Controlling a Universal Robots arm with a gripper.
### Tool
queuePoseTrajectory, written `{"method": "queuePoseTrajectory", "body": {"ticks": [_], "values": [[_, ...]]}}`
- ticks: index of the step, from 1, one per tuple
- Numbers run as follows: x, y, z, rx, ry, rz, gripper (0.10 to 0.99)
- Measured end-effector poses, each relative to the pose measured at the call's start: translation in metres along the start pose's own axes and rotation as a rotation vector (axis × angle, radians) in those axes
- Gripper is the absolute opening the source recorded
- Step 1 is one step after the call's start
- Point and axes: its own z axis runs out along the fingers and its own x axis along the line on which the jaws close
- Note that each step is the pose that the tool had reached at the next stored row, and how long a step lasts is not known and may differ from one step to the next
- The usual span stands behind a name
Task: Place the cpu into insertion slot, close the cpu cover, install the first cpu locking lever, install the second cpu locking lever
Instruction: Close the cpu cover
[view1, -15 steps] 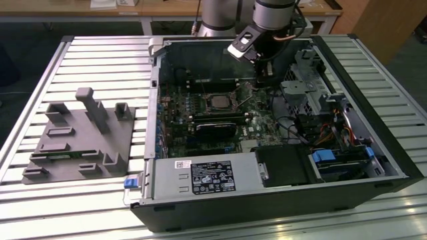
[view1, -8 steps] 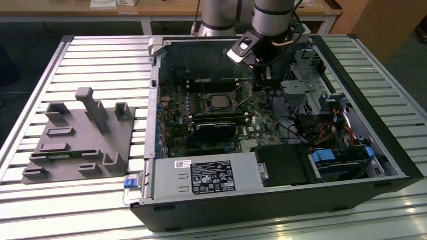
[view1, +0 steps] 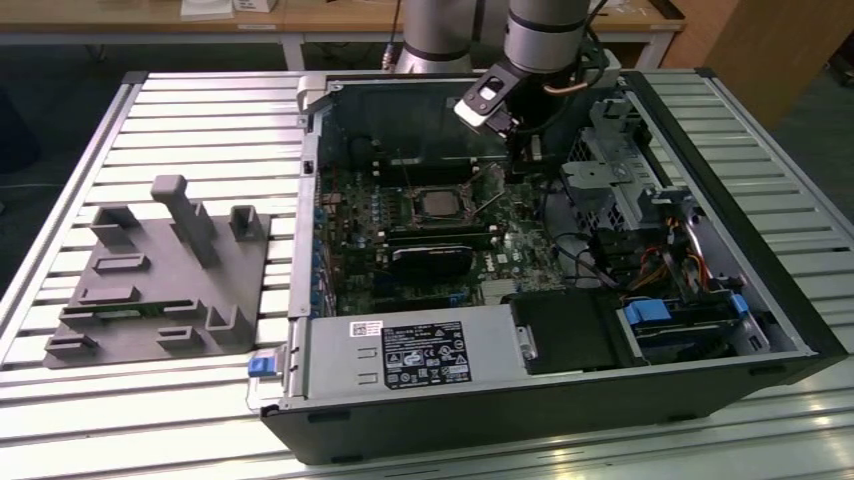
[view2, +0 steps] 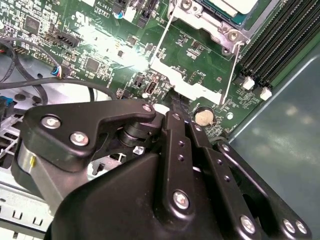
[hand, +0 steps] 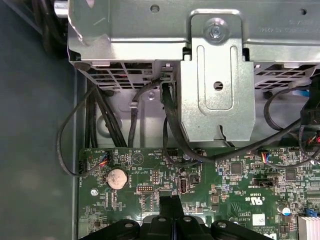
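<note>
Room lies open straight above the cpu (view1: 438, 203). The drive cage (view1: 607, 188) and loose black cables (hand: 167, 125) crowd its side at the exterior view's right; a black card (view1: 434, 265) lies near it.

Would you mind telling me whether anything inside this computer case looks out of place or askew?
Nothing looks damaged or spilled. One thing stands out in the second wrist view: a thin wire lever beside the insertion slot angles away from it instead of lying tucked along its edge. The gripper hangs close by.
</note>
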Motion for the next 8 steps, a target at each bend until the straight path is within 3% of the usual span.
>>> {"method": "queuePoseTrajectory", "body": {"ticks": [1,4,8], "values": [[0.0000,0.0000,0.0001,0.005,0.0000,0.000,0.106],[0.0000,0.0003,0.0005,0.043,-0.0013,-0.001,0.106],[0.0001,0.0010,0.0012,0.101,-0.0045,-0.002,0.106]]}}
